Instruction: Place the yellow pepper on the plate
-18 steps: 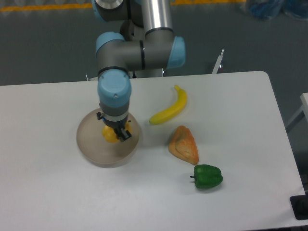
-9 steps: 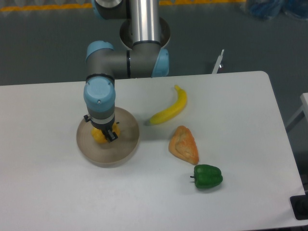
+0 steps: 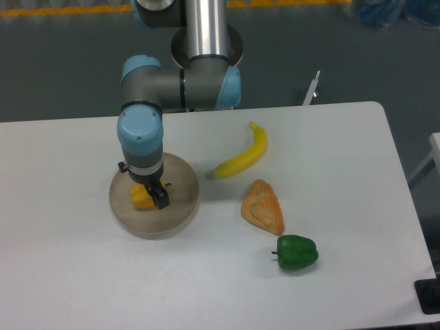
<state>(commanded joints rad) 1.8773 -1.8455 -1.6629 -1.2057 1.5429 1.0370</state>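
Camera view: fingers (image 3: 152,194) release the half-hidden yellow pepper (image 3: 141,197) over the plate (image 3: 180,206).

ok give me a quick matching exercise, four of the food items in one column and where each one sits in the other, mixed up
Things:
1. yellow pepper
2. banana
3. pastry
4. green pepper

Places:
A. nearest the front edge of the table, right of centre
B. on the plate, under the gripper
C. between the banana and the green pepper
D. furthest back of the four, right of the plate

Pairs: 1-B, 2-D, 3-C, 4-A
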